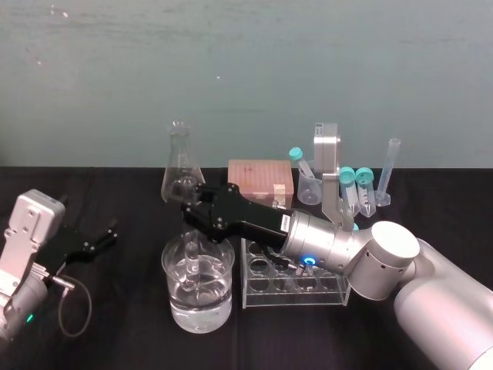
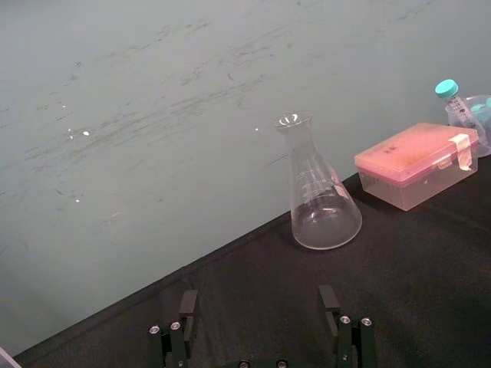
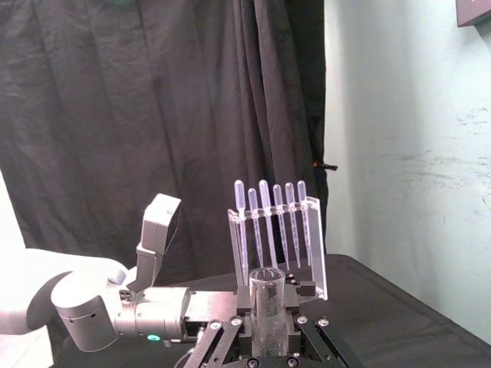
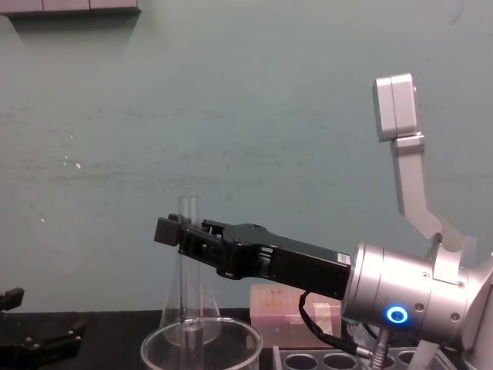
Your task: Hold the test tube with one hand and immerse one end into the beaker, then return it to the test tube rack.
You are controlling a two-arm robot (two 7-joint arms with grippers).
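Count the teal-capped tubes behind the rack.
3 capped tubes: one leans in the small cup; two more stand side by side just right of the camera bracket, which may hide others.

Head view: high on the robot's side of the beaker (image 1: 179, 297), looking forward and down; wide. Chest view: low and near, level with the beaker's rim, facing the wall (image 4: 231, 116) beyond. Left wrist view: close above the table (image 2: 307, 291) left of the beaker, facing the flask (image 2: 318, 199) beyond it. Right wrist view: just above the beaker, looking leftward past the test tube (image 3: 267, 310) to a pipette stand (image 3: 276, 230). Head, chest and left wrist views share the flask.
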